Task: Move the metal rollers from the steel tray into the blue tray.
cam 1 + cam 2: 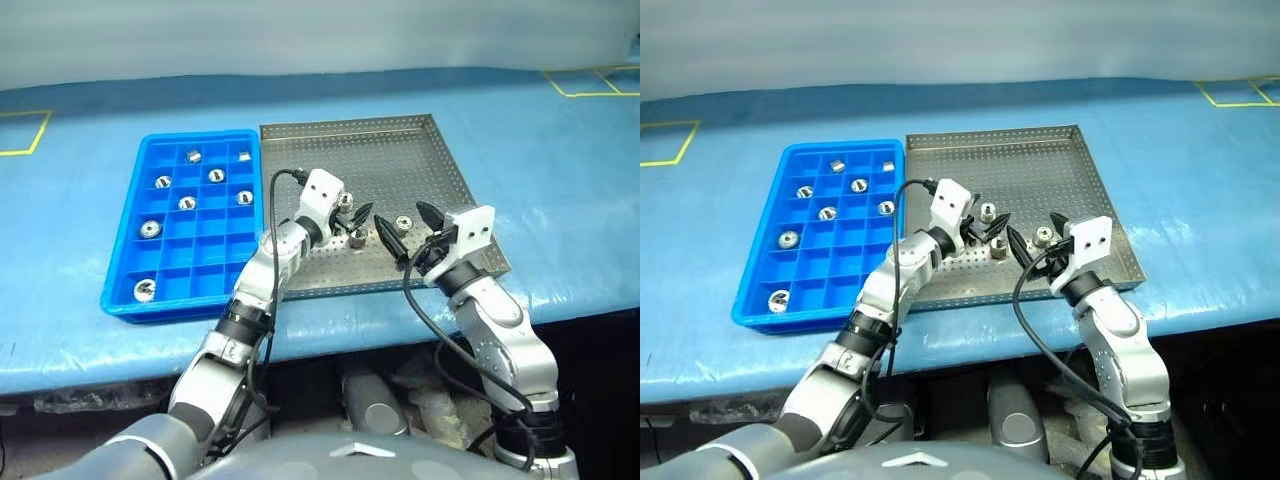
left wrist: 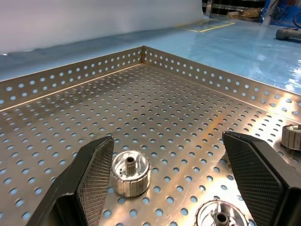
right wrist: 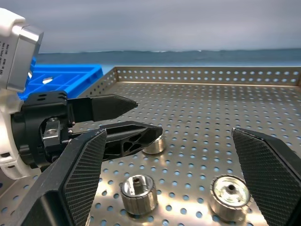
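three rollers [image 1: 346,201] remain in the steel tray [image 1: 400,150]: one between the left gripper's [image 1: 357,215] spread fingers, one just beside them, one between the right gripper's [image 1: 413,228] spread fingers. neither grips anything. eight rollers sit in the blue tray [image 1: 122,250], so most are moved.

We see a bright blue tray [image 1: 125,262] gridded into square cells, shiny silver metal rollers [image 3: 138,193], and a silver steel tray [image 1: 390,150] dotted all over with round holes. Our black fingers [image 2: 94,176] carry crosshatched pads, and the tabletop [image 1: 560,170] is blue with yellow lines.
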